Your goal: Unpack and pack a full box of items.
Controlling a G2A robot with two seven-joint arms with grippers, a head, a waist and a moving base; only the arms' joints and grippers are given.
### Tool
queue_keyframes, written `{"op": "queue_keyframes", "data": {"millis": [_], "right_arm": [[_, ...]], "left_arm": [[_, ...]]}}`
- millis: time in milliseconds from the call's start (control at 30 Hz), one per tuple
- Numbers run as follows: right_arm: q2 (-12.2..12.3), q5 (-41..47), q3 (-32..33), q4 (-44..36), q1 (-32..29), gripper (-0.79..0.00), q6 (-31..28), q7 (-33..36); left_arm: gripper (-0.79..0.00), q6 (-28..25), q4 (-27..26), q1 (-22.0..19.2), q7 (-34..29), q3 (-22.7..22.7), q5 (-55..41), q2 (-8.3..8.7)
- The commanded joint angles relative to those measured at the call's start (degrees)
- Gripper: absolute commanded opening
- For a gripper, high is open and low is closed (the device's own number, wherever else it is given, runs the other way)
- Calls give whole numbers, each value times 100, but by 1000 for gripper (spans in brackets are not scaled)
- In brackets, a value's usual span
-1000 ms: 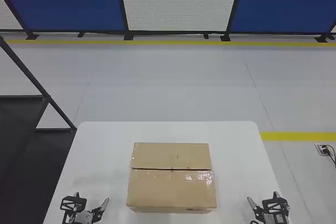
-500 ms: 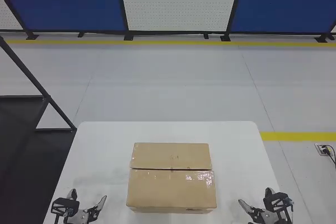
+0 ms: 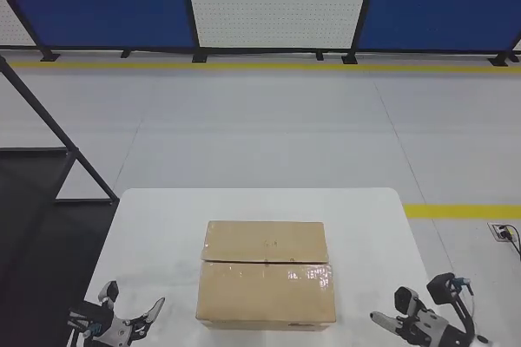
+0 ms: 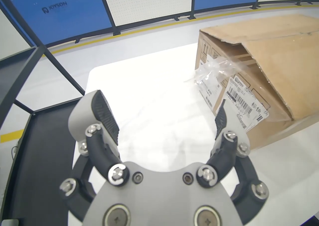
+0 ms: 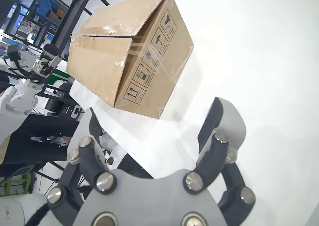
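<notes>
top: the brown box (image 3: 266,276) sits on the white table (image 3: 156,234), flaps down, with the left gripper (image 3: 135,305) and the right gripper (image 3: 391,310) on either side, not touching | left wrist: left gripper (image 4: 159,107) spread wide, holding nothing, box (image 4: 274,62) near | right wrist: right gripper (image 5: 154,112) spread wide too, box (image 5: 104,62) ahead

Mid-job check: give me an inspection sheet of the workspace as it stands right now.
Surface: white table, carrying one cardboard box.
Job's things: cardboard box mid-table, flaps down, clear tape hanging loose at one end.
Clutter: nothing seen.
Grippers: left gripper and right gripper open, holding nothing, one either side of the box, not touching it.
Cables: floor socket with a cable, off the table's side.
Surroundings: partition panels, yellow floor line, black rack.
</notes>
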Motion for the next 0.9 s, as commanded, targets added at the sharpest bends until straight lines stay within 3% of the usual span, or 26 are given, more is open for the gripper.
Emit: {"op": "queue_keyframes", "data": {"millis": [0,233,300,500,700,867], "right_arm": [[0,-23,-1,0,0,0,0,-83],[0,38,-57,1,-13,0,-40,-41],[18,623,-275,171,89,0,-172,294],[102,2110,-590,552,900,0,259,1348],[165,3724,-862,1244,1824,0,682,2214],[190,4720,-1284,2021,2591,0,1226,2952]], "left_arm": [[0,1,0,0,1,1,1,0],[0,4,1,-9,-6,5,-6,-1],[0,-12,45,-155,-99,71,-41,-5],[0,-376,116,-523,-95,92,-88,10],[0,-924,213,-703,128,-196,-408,44],[0,-1586,306,-659,693,-515,-560,81]]}}
